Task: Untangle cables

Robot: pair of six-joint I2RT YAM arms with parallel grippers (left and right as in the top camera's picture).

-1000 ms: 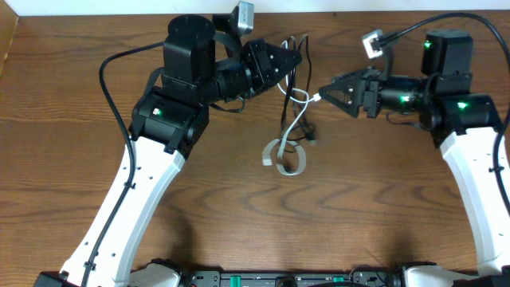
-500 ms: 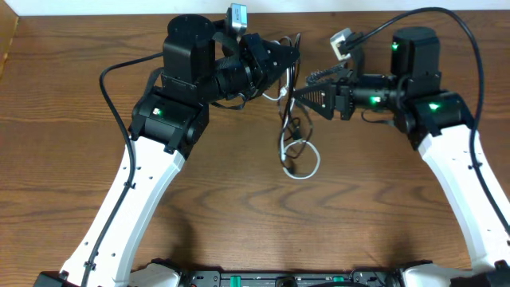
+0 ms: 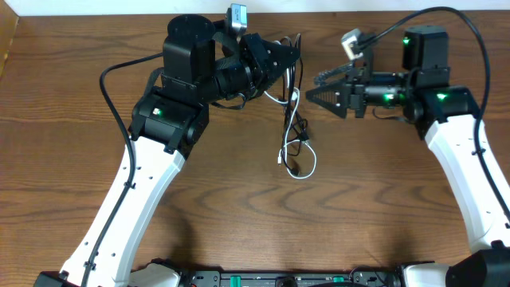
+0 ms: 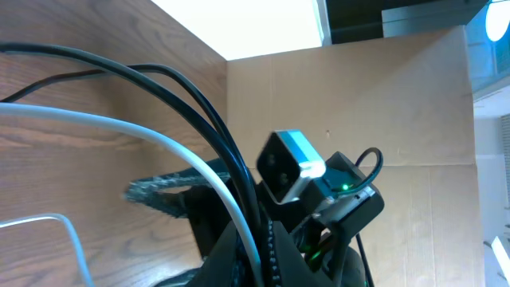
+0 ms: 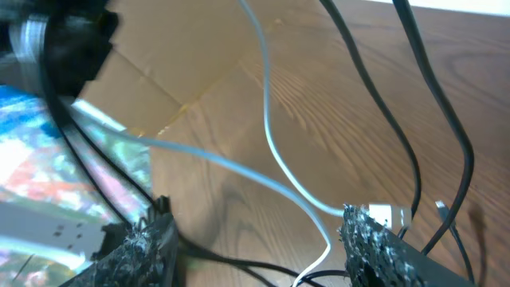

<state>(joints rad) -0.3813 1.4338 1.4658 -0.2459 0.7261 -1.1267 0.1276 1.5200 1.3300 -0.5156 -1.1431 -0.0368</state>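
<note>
Cables (image 3: 296,151), black and white, hung bunched; the white loop end hung above the wooden table (image 3: 239,215) just past centre. At 12 o'clock from the loop, left gripper (image 3: 292,57) was pinched tight on the cables' upper end. At 1 o'clock, right gripper (image 3: 312,88) had its fingers (image 5: 381,243) spread, with a white strand beside them.

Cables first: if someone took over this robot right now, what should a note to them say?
The left gripper is shut on the upper end of the cables.
The right gripper is open beside the strands, holding nothing.
Black and white cords hang together from the left gripper; the white loop is lowest, down by the table.
Done: bundle picked up.
Left: cords not yet separated.
</note>
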